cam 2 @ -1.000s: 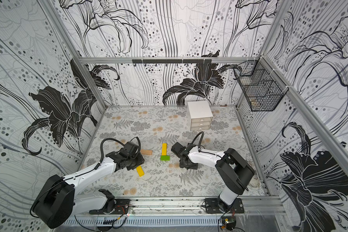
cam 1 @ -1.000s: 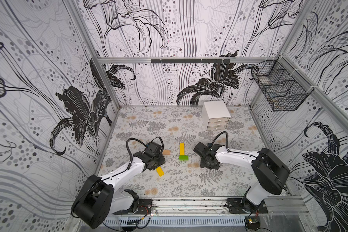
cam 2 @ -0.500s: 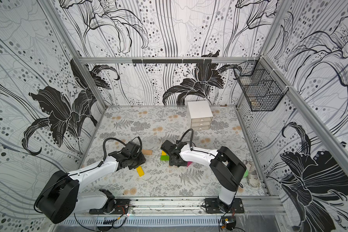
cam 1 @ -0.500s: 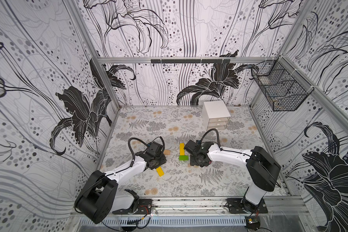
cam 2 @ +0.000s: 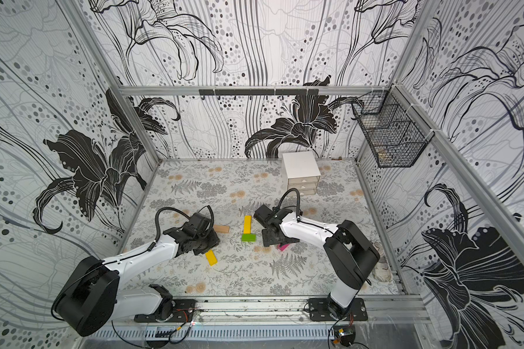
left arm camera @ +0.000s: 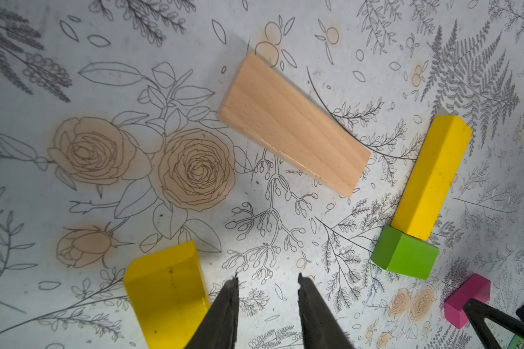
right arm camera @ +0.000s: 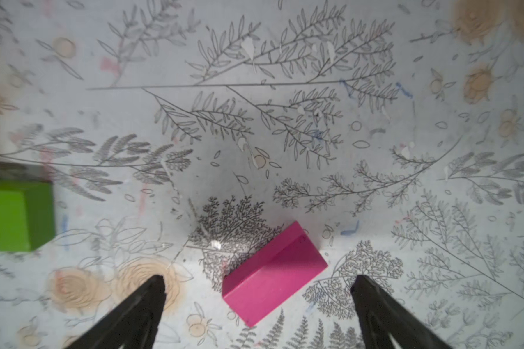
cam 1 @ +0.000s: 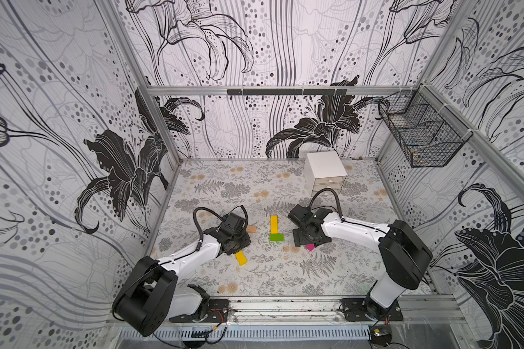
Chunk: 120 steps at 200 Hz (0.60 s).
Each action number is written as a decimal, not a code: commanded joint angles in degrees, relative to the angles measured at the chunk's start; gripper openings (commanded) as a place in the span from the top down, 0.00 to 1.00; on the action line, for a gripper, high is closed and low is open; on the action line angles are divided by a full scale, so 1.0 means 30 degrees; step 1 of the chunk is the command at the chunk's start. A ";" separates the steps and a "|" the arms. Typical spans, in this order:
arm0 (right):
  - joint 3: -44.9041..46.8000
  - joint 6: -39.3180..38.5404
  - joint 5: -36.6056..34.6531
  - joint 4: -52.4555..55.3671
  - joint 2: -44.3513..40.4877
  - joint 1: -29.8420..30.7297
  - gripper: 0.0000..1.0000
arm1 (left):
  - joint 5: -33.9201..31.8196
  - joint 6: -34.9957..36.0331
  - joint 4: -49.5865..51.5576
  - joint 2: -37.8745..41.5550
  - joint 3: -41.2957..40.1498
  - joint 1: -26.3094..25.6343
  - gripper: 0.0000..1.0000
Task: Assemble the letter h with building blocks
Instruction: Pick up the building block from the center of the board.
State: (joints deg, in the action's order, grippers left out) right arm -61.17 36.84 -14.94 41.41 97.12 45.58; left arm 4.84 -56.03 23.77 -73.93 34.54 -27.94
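Item: magenta block (right arm camera: 274,273). Short painted wood, probably light, rigid and smooth-faced. It lies flat and askew near the green block (right arm camera: 12,214).
Best hold: across its long sides.
Right gripper (right arm camera: 259,279): jaws wide, straddling it, not touching.
Left gripper (left arm camera: 266,278): jaws parted, empty, on the green block's other side.

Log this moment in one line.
left gripper: open, empty | right gripper: open over pink block | yellow block touches green block | wood block: apart

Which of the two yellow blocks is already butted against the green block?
The far yellow block: its near end touches the green block. The near yellow block lies apart, slanted, touching no block.
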 commanded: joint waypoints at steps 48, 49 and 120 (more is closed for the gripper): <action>0.0409 -0.2175 0.1253 -0.1619 0.1839 -0.0516 0.09 | 0.0217 0.0257 -0.0305 0.0144 -0.0082 -0.0074 0.64; 0.0424 -0.2174 0.1256 -0.1632 0.1842 -0.0516 0.10 | 0.0225 0.0253 -0.0320 0.0133 -0.0086 -0.0082 0.64; 0.1648 -0.1768 0.2037 -0.1857 0.0648 -0.0516 0.17 | 0.0331 0.0336 -0.0366 -0.0065 -0.0045 -0.0061 0.64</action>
State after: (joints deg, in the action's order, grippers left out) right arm -59.37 31.66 -11.29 34.63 99.79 44.05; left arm 5.48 -55.90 23.75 -73.87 34.54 -27.94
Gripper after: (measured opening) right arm 0.826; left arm 0.361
